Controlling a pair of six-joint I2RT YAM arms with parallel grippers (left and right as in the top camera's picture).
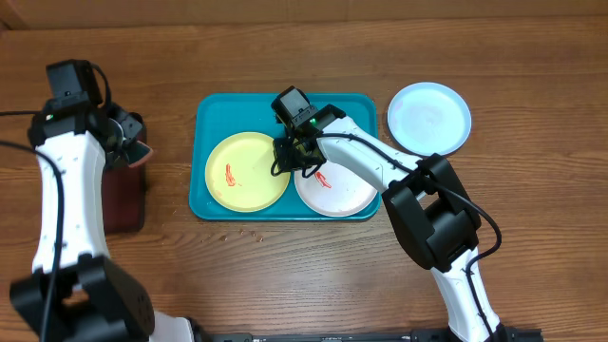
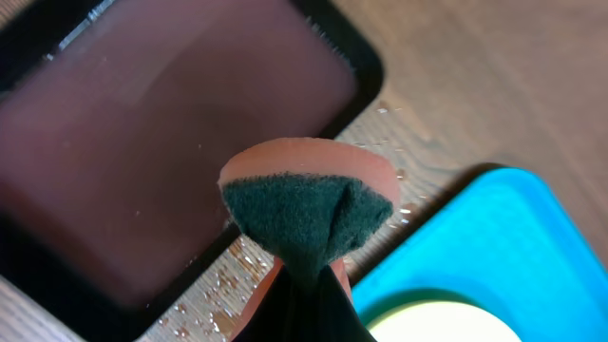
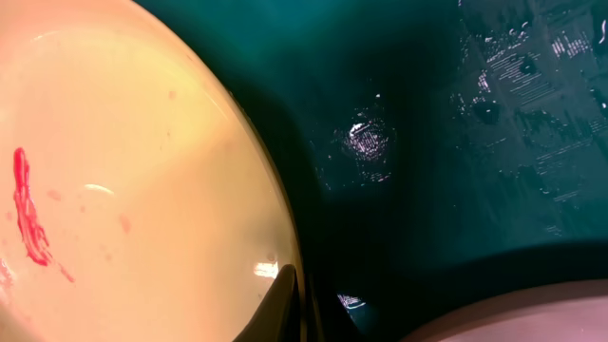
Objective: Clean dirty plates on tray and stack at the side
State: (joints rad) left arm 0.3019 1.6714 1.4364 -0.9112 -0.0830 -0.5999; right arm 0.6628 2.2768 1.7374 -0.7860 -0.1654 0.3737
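Overhead: left gripper pinches a folded, fuzzy green sponge over the maroon tray; right gripper, grip unclear, at the rim of the smeared round yellow plate in the teal tray.

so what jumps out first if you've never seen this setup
The teal tray sits mid-table, holding a yellow plate and a white plate, both smeared red. The right gripper is low at the yellow plate's rim, and a blue plate lies on the table right of the tray. At the left, the left gripper pinches a sponge by a maroon tray.
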